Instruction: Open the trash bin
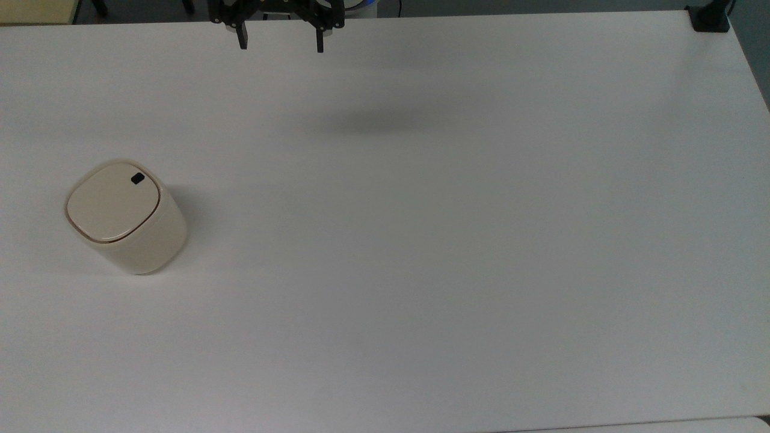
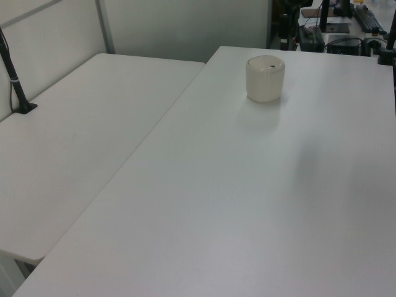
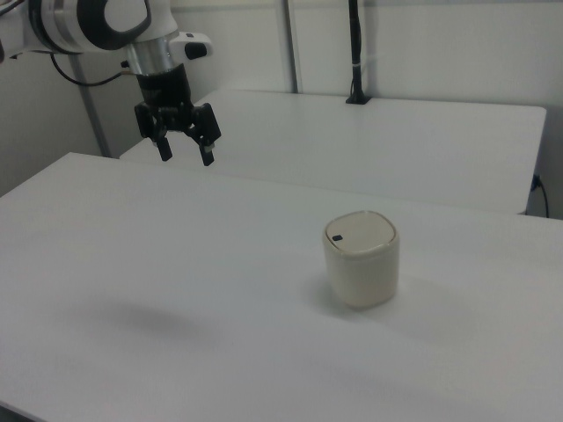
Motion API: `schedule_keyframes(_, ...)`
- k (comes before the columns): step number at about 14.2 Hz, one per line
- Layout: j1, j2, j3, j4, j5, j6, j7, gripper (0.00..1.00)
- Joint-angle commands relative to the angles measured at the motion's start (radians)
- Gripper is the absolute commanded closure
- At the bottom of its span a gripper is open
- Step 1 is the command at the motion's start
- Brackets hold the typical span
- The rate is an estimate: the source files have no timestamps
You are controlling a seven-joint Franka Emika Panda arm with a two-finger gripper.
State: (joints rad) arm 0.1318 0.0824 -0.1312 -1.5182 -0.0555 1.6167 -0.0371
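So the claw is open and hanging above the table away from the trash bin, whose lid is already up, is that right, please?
Not quite: the trash bin has its lid flat and shut, as the right view shows. The claw is indeed open, above the table, away from the bin.

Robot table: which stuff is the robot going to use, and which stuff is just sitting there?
For the job:
- the trash bin, lid shut
- its black button on the lid
- the claw, open, hanging over the table's far edge in the top view, away from the bin

Just there:
- the black clamp at the table's corner
- the second white table alongside
- the black pole on it
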Motion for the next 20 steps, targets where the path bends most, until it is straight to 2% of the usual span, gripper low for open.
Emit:
schedule_keyframes(1,0.005,-0.018,-0.002,-0.02,-0.001,0.002,-0.024,0.0)
schedule_keyframes(2,0.005,-0.018,-0.002,-0.022,-0.001,0.002,-0.026,0.09)
schedule_keyframes(5,0.005,-0.016,-0.002,-0.02,0.0,0.002,-0.035,0.59)
schedule_keyframes(8,0.006,-0.01,-0.002,-0.02,0.0,0.002,-0.036,0.86)
schedule_keyframes(10,0.006,-0.007,-0.002,-0.02,-0.001,0.008,-0.038,0.98)
schedule_keyframes(15,-0.007,0.013,-0.005,-0.014,-0.007,0.054,-0.021,0.99)
schedule_keyframes(18,-0.078,0.052,-0.005,-0.011,-0.01,0.098,-0.02,0.99)
schedule_keyframes(20,-0.153,0.101,-0.005,-0.011,-0.015,0.208,0.026,0.99)
